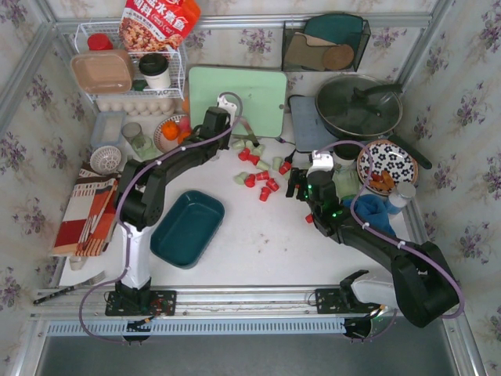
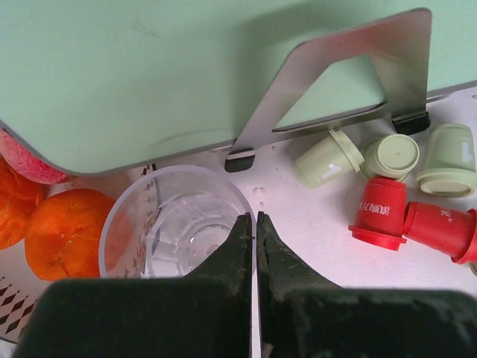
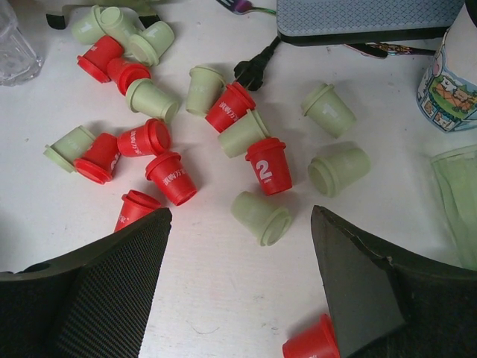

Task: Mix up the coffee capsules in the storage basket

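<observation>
Floral wallpaper hems a white worktop (image 1: 266, 251). The capsules (image 1: 258, 168) lie loose at its centre, with none in the basket (image 1: 188, 227), which sits empty at eight o'clock from them. The left tool (image 2: 256, 224) is clenched on the rim of a clear cup (image 2: 175, 224). The right tool (image 3: 238, 216) gapes at the heap's four o'clock. A careless sweep could roll pods under the board (image 1: 239, 90) at twelve, snag the plug (image 3: 250, 71), or tip the cup. Open room lies toward six o'clock, between the heap and the near edge.
</observation>
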`<action>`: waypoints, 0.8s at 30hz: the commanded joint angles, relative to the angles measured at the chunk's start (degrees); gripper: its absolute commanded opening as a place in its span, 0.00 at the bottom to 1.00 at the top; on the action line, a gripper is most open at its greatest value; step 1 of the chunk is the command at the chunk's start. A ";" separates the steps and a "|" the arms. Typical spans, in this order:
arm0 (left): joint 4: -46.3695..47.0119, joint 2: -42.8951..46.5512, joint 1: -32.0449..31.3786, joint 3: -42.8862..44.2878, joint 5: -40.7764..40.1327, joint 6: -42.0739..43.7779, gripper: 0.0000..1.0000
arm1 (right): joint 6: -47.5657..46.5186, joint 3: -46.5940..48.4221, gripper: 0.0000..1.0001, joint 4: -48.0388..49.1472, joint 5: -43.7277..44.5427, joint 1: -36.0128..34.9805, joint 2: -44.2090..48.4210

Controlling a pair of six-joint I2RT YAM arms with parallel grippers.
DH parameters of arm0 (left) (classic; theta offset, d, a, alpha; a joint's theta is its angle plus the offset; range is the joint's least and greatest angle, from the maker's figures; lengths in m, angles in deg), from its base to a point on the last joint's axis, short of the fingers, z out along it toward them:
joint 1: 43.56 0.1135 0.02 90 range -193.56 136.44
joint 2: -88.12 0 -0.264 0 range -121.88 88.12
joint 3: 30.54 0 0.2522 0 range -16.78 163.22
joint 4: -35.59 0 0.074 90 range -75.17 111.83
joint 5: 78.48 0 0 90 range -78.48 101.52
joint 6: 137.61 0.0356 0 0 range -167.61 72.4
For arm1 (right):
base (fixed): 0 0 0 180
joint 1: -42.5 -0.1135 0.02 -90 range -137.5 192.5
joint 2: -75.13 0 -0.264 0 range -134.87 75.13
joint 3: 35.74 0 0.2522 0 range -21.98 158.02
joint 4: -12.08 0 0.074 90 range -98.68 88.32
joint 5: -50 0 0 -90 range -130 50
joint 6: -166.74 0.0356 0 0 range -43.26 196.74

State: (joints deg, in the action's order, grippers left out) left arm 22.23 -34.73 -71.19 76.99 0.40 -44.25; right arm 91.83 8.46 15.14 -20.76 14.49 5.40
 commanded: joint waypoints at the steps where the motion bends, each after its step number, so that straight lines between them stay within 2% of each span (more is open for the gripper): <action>1: 2.69 -0.47 0.74 0.02 0.30 0.33 0.00 | 0.58 0.41 0.83 1.90 -0.01 -0.03 -0.22; 9: 1.89 -0.11 1.00 -0.18 -0.73 -0.28 0.01 | 0.37 0.74 0.84 1.95 -0.01 -0.07 -1.48; 14: 1.68 3.63 0.96 -2.80 -1.72 -2.06 0.34 | 0.46 1.18 0.85 1.47 -0.43 -0.03 -2.05; 17: 1.45 6.81 0.98 -4.60 -3.31 -3.22 0.44 | 0.63 1.37 0.85 1.31 -1.05 -0.03 -2.20; 23: -0.54 16.82 0.71 -10.59 -5.73 -7.05 0.50 | 0.82 1.78 0.85 1.24 -1.62 -0.03 -3.46; 24: -1.50 18.47 0.60 -11.99 -6.33 -8.05 0.64 | 0.82 1.90 0.85 1.00 -1.71 -0.03 -3.79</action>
State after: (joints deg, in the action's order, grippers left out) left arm 22.52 -21.33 -70.32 68.08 -2.96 -48.23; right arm 91.89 9.55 15.12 -22.18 14.49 2.45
